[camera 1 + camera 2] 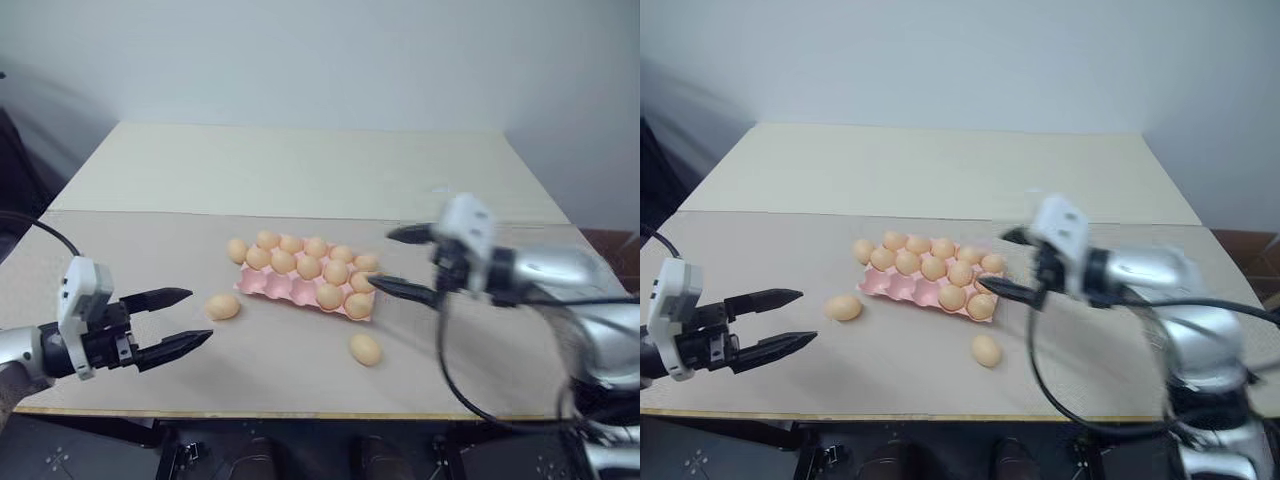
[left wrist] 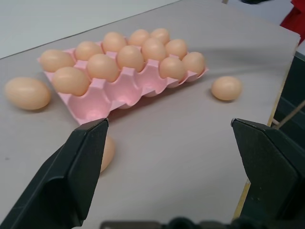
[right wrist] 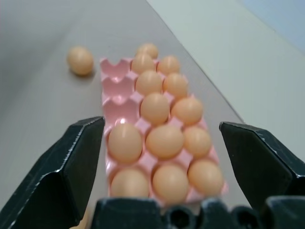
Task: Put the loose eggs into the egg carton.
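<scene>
Both grippers hang spread wide and empty above the table (image 1: 300,170). Right gripper (image 1: 400,262) sits at about three o'clock of the egg carton (image 1: 290,288), its lower finger tip close over the carton's near right corner. Left gripper (image 1: 180,320) hovers well apart at about eight o'clock of the carton. Most of the pink carton's cups hold eggs, with three cups in the near row bare. One loose egg (image 1: 223,307) lies just beside the carton at eight o'clock, another egg (image 1: 365,349) at five o'clock, and a third egg (image 1: 237,250) lies just off its left end.
</scene>
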